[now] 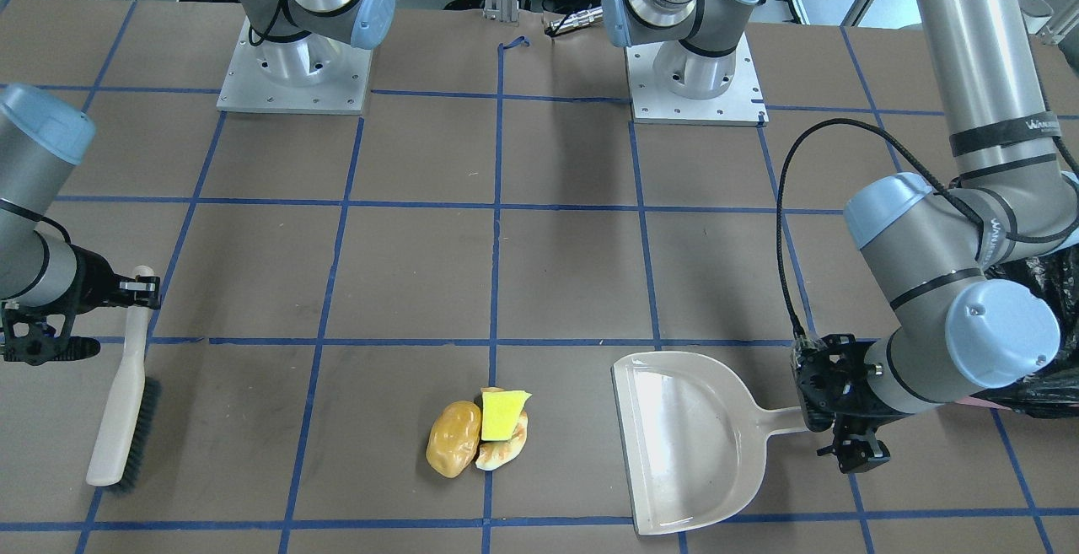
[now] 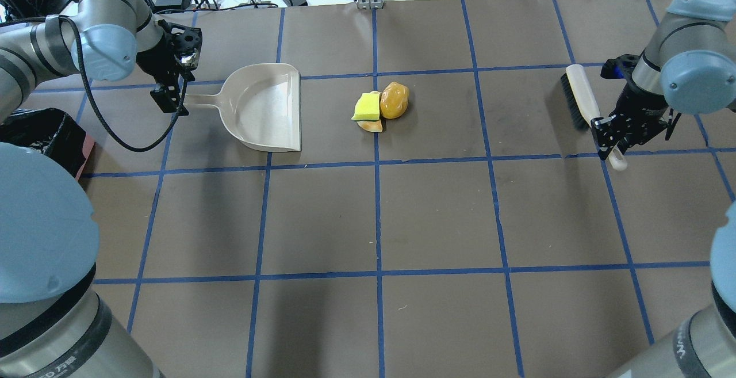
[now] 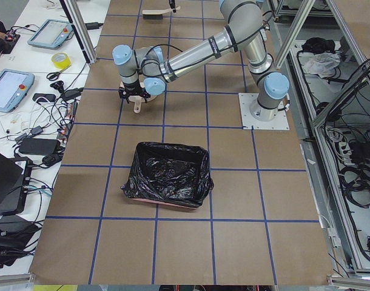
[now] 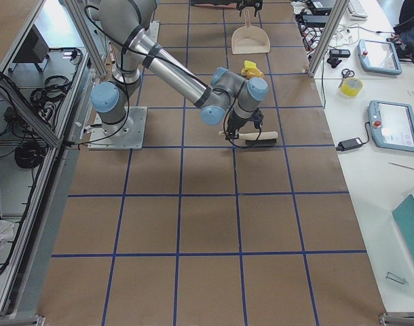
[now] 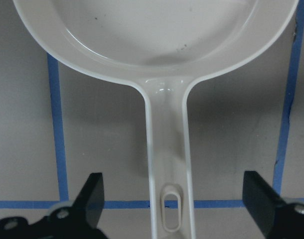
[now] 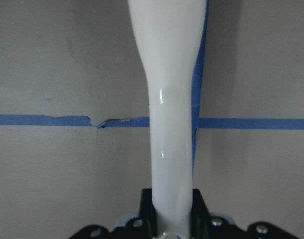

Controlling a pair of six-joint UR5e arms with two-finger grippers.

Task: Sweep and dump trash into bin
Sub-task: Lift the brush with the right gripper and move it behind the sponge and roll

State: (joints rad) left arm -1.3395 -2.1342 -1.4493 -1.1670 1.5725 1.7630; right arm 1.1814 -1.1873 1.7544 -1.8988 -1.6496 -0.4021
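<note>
Brown paper covers the surface [image 2: 437,211], and blue tape lines [image 2: 378,205] cut it into big squares. The trash [image 2: 380,106] sits in one small pile near the top middle of the overhead view, on a blue line. It is three things that touch: a shiny tan-orange lump [image 2: 394,100] like a potato, a bright yellow wedge [image 2: 366,107] like a sponge, and a beige piece [image 2: 371,126] like a bread crust poking out under the wedge.

Left of the pile in that view lies a cream plastic dustpan [image 2: 264,107]. Its wide open edge faces the trash, near it but not touching. Its thin handle [image 2: 201,100] points away to the left. The left end effector [image 5: 172,199] is at the end of that handle. Its two black fingers [image 5: 89,196] are spread wide, one on each side of the handle, and do not touch it.

On the right side of the overhead view is a long brush [image 2: 578,99] with a cream handle and dark bristles, well apart from the pile. The right end effector [image 2: 610,130] is squeezed tight on the thin end of the brush.

The bin [image 3: 170,176], a box lined with a crinkly shiny black bag, stands in the middle of the left side view. A pink base [image 3: 151,197] shows at its bottom edge. It is well apart from the trash.
</note>
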